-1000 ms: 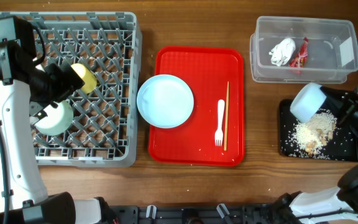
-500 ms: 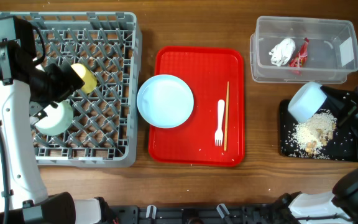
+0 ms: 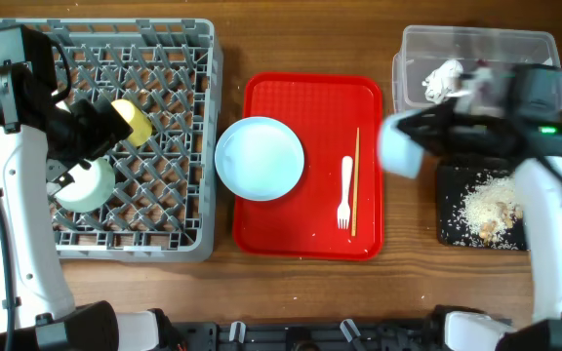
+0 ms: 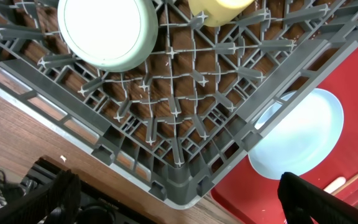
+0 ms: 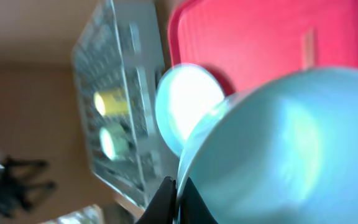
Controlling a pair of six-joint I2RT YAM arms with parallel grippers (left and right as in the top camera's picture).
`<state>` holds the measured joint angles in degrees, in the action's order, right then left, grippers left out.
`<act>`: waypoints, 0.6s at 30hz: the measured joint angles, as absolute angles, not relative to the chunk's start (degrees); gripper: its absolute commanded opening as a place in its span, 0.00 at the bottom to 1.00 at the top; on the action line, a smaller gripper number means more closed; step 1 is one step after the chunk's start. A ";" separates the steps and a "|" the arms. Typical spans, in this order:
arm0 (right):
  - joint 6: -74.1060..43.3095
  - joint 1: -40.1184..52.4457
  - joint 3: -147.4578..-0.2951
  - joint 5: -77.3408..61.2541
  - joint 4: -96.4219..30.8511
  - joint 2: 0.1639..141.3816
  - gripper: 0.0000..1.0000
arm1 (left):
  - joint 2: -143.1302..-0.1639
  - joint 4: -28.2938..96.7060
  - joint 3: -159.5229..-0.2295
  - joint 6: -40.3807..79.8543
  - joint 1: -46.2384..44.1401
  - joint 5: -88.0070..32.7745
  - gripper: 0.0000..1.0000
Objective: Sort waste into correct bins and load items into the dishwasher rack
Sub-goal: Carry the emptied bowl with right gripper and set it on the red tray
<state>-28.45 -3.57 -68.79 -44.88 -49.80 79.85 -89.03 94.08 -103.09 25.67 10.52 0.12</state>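
Wooden worktop (image 3: 408, 292), seen from overhead. Grey dishwasher rack (image 3: 125, 251) at 9 o'clock: small yellow cup (image 3: 135, 122) and mint bowl (image 3: 86, 185) sit among its pegs, close together. Left tool (image 4: 179, 186) hangs over the rack, fingers spread wide, gripping nothing.

Red serving tray (image 3: 310, 214) at centre. Light blue plate (image 3: 260, 158), round and clean, overlaps its 9 o'clock edge. White fork (image 3: 345, 190) and a wooden chopstick (image 3: 356, 180) lie side by side toward 3 o'clock.

Clear tub (image 3: 515, 44) at 1 o'clock holds a crumpled white tissue (image 3: 444, 78). Black tray (image 3: 452, 219) at 4 o'clock carries pale beige food scraps (image 3: 486, 207).

Right tool (image 5: 174, 196) is clamped on the rim of a pale bowl (image 3: 401, 151), glossy and blurred, held in the air between red tray and tub.
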 measured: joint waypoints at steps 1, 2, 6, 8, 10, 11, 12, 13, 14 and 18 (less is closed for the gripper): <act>-33.36 6.35 -68.84 -35.33 -48.71 79.96 0.04 | -89.03 94.08 -103.09 25.67 10.52 0.12 1.00; -34.98 10.35 -68.84 -32.34 -48.53 80.34 0.04 | -89.03 94.06 -103.09 25.67 10.52 0.12 1.00; -43.53 29.89 -68.84 -16.60 -46.98 83.29 0.04 | -89.03 94.08 -103.09 25.65 10.50 0.12 1.00; -46.22 36.64 -68.84 -11.49 -46.83 85.78 0.04 | -89.03 94.08 -103.09 25.67 10.52 0.12 1.00; -47.79 41.32 -68.84 -7.79 -45.76 89.19 0.04 | -89.03 94.08 -103.09 25.67 10.52 0.12 1.00; -48.12 42.52 -68.84 -7.16 -45.43 90.50 0.04 | -89.03 94.08 -103.09 25.67 10.52 0.12 1.00; -48.38 44.25 -68.84 -6.17 -44.58 92.60 0.04 | -89.03 94.11 -103.09 25.67 10.52 0.12 1.00; -48.51 45.56 -68.84 -5.72 -44.25 94.59 0.07 | -89.03 94.08 -103.09 25.67 10.52 0.12 1.00; -48.62 46.11 -68.82 -5.56 -44.03 95.85 0.13 | -89.03 94.08 -103.09 25.67 10.52 0.12 1.00; -48.62 46.30 -68.82 -6.04 -43.13 97.62 0.38 | -89.03 94.08 -103.09 25.67 10.52 0.12 1.00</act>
